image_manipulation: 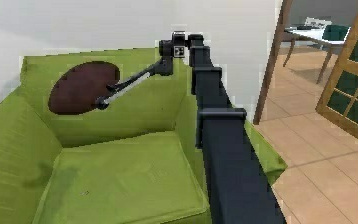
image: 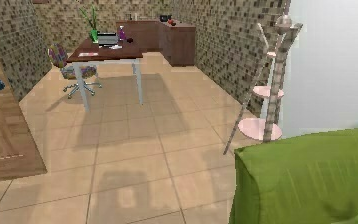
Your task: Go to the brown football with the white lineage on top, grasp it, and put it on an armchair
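Observation:
A dark brown oval football (image_manipulation: 79, 88) hangs at the far end of my gripper (image_manipulation: 105, 100), above the seat and in front of the backrest of a green armchair (image_manipulation: 117, 175). The gripper holds the football. My arm (image_manipulation: 222, 130) rises as a dark bar from the arm side view's bottom edge, with one white marker square at its top. A corner of the green armchair (image: 307, 180) sits at the forward view's bottom right.
Ahead on the tiled floor stand a wooden desk (image: 107, 50) with an office chair (image: 72, 75), a brown cabinet (image: 172, 40) behind it and a tall tiered stand (image: 267, 90). A wooden door (image_manipulation: 352, 80) with glass panes sits at the arm side view's right.

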You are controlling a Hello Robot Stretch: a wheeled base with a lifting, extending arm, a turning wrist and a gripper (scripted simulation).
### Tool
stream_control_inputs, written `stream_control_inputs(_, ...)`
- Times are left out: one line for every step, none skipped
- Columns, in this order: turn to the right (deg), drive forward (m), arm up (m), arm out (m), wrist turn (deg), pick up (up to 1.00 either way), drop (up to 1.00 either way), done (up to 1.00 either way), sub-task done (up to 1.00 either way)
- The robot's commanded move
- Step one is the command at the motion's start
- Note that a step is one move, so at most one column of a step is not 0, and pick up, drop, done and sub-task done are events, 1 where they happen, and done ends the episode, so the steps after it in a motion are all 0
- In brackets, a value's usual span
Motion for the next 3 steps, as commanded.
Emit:
stream_control_inputs(0.0, 0.00, -0.22, 0.00, 0.0, 0.00, 0.00, 0.00, 0.00)
stream_control_inputs(0.0, 0.00, -0.32, 0.00, 0.0, 0.00, 0.00, 0.00, 0.00)
stream_control_inputs(0.0, 0.00, 0.00, 0.00, 0.0, 0.00, 1.00, 0.00, 0.00)
